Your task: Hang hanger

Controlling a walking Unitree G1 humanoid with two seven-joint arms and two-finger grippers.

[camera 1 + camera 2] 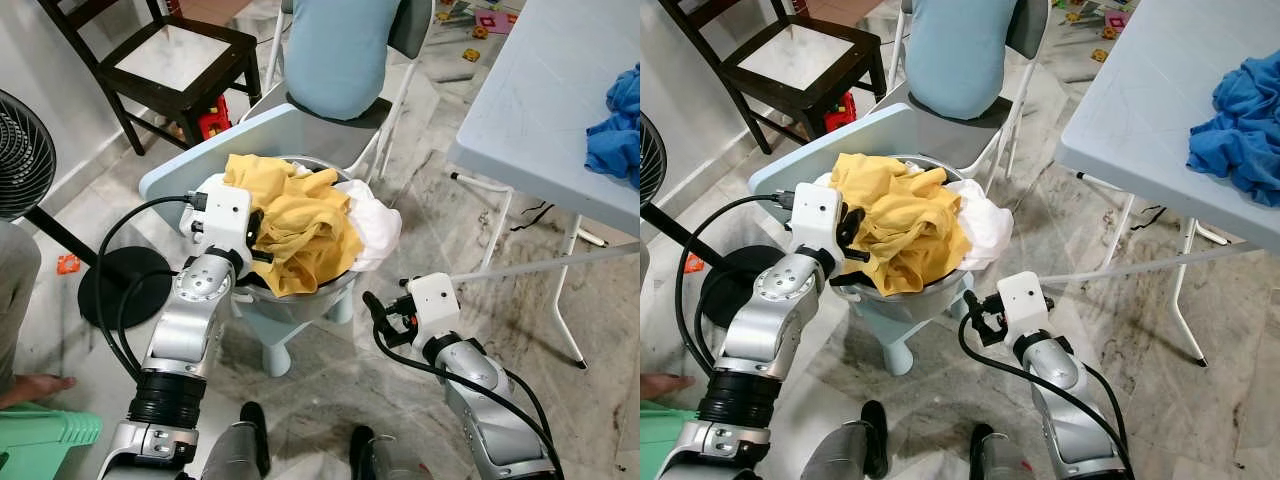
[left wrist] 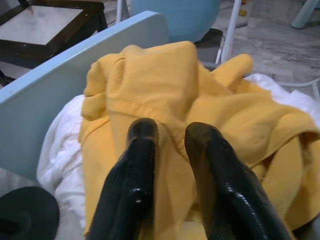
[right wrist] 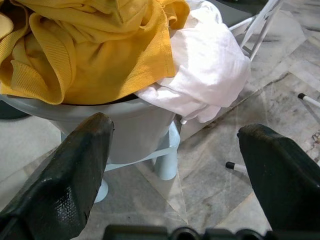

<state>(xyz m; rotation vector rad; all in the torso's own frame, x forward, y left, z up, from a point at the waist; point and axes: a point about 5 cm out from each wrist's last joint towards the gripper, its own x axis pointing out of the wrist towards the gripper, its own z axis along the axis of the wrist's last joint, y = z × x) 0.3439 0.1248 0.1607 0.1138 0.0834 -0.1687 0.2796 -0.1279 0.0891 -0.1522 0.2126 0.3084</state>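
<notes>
A yellow garment (image 1: 295,225) lies heaped on top of a white garment (image 1: 375,225) in a pale basin (image 1: 300,295), which stands on a small light-blue chair (image 1: 200,150). My left gripper (image 1: 262,238) rests on the near left side of the heap. In the left wrist view its fingers (image 2: 142,135) stand close together with nothing between them. My right gripper (image 1: 385,305) hangs wide open low at the basin's right, just below the white cloth (image 3: 205,70), holding nothing.
A pale blue folding table (image 1: 540,110) with a blue cloth (image 1: 620,130) stands to the right, its legs near my right arm. Behind are a chair draped in light-blue fabric (image 1: 340,50) and a dark wooden chair (image 1: 170,60). A fan (image 1: 20,150) and a person's foot (image 1: 35,385) are at left.
</notes>
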